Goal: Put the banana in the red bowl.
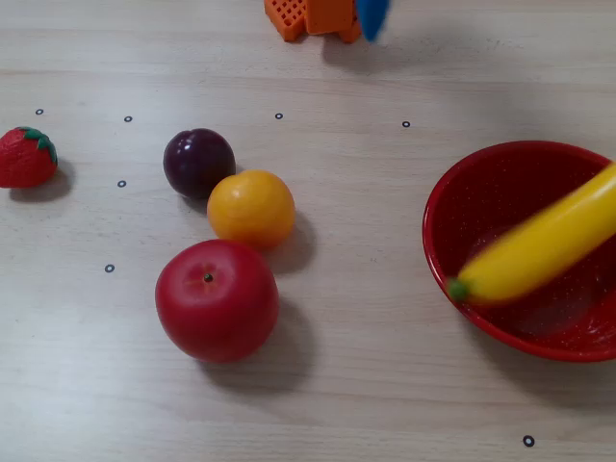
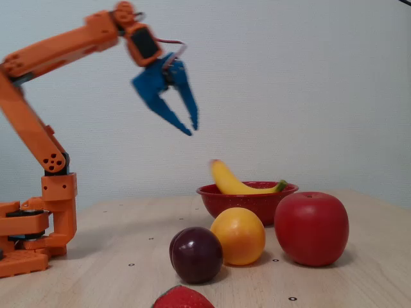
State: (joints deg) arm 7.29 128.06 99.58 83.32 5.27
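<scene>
The yellow banana (image 1: 539, 245) lies in the red bowl (image 1: 481, 188) at the right of a fixed view, green stem tip on the near-left rim, its other end running off the frame's right edge. From the side, the banana (image 2: 232, 181) sticks up out of the red bowl (image 2: 239, 203). The blue gripper (image 2: 190, 127) hangs nearly closed and empty in the air, well above and to the left of the bowl, fingers pointing down-right. In the top-down fixed view only a blurred blue finger tip (image 1: 372, 16) shows at the top edge.
A red apple (image 1: 217, 299), an orange fruit (image 1: 251, 208) and a dark plum (image 1: 198, 162) cluster left of the bowl. A strawberry (image 1: 26, 157) lies at the far left. The orange arm base (image 2: 32, 237) stands at the left of the side view.
</scene>
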